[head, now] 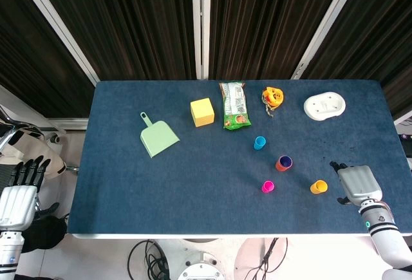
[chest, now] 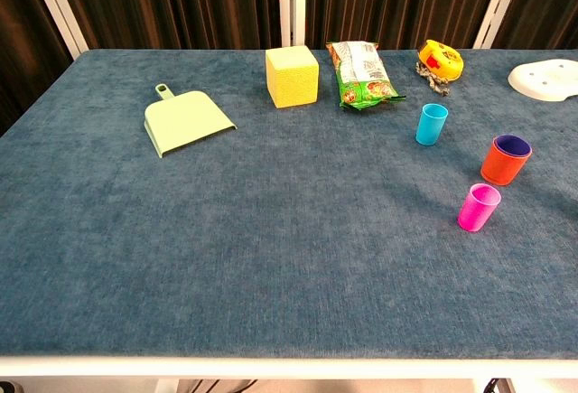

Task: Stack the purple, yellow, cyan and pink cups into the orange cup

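Near the right edge of the table (head: 129, 203) I am holding my right hand (head: 355, 183) low beside the yellow cup (head: 318, 186), not touching it; it is grasping nothing, and its fingers seem loosely extended. My left hand (head: 17, 196) is hanging off the table's left side, fingers spread, holding nothing. The orange cup (chest: 503, 160) is standing upright with the purple cup (chest: 512, 145) already nested inside it, only a purple rim showing. So I am judging the first stack done and the yellow cup next in hand. It is standing just left of my right hand in the head view, and it is out of the chest view altogether. The cyan cup (chest: 432, 124) and the pink cup (chest: 478, 207) are waiting upright, either side of the orange one, apart from it. Next I am planning to close on the yellow cup from the side, lift it, carry it left and drop it squarely into the purple rim.
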Available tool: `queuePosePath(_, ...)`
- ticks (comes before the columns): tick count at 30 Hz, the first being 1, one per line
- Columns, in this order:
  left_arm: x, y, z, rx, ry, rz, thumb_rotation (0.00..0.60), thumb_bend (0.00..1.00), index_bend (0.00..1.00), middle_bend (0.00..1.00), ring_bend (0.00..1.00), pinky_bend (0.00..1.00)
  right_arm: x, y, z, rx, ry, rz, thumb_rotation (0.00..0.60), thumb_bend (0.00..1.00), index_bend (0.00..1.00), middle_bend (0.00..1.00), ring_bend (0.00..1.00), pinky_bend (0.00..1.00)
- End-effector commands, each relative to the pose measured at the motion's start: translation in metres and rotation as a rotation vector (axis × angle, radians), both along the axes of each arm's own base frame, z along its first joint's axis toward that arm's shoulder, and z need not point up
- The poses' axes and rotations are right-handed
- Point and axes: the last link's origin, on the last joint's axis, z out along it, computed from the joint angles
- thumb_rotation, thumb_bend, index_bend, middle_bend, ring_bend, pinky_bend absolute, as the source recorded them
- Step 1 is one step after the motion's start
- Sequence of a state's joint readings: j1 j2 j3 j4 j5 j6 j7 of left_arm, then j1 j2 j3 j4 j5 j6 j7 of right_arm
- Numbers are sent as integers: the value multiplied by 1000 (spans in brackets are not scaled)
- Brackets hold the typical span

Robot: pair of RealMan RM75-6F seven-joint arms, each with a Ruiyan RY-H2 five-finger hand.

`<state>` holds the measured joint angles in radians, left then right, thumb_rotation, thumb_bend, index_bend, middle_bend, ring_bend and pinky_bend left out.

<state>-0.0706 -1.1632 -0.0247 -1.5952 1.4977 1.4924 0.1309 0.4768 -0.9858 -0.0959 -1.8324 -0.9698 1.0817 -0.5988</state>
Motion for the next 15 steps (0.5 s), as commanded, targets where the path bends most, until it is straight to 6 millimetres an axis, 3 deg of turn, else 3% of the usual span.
queuePosePath(1,0,-1,0,0,1,0,600,58,29,0,0,0,-7,2,-8,-8,-6,7,600,26,171,301,494,633)
queuePosePath(15,-2,-3,2,15,3,12,600,58,29,0,0,0,-17,-5,-46,18,3,25,600,37,229,374,525,652)
